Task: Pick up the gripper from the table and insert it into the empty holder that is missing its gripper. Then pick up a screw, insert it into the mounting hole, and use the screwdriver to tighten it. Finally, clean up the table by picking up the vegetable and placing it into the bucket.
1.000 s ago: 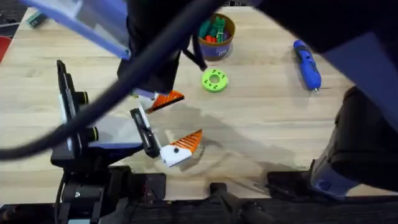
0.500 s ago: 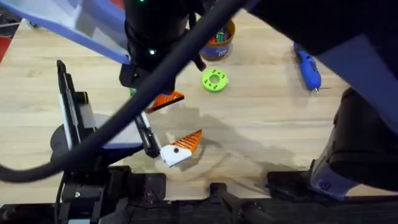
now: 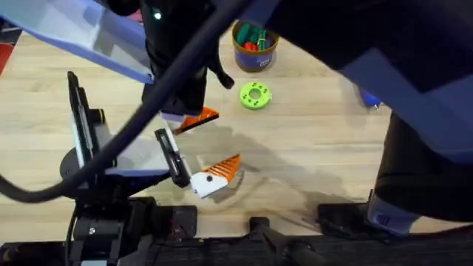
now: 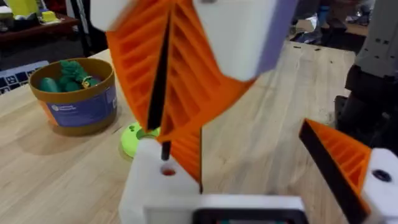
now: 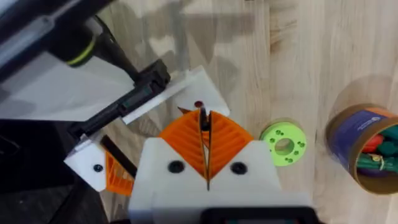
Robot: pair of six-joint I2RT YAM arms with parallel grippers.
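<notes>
The screw-insertion step is looking to be the one in hand. The right pincer (image 4: 168,81), reaching across to the left side of the table (image 3: 310,148), is pinching a thin dark screw (image 4: 163,93) between its closed orange pads and is holding its tip just above the mounting hole (image 4: 168,171) in the white holder (image 4: 152,186). The left pincer (image 3: 209,145) is lying wide apart near the table's near edge, gripping nothing, and the orange gripper (image 3: 198,118) is apparently sitting seated on its far finger. Next, the screw is needing a straight drop into the hole, then release; the blue screwdriver (image 3: 367,98) is waiting at the far right.
</notes>
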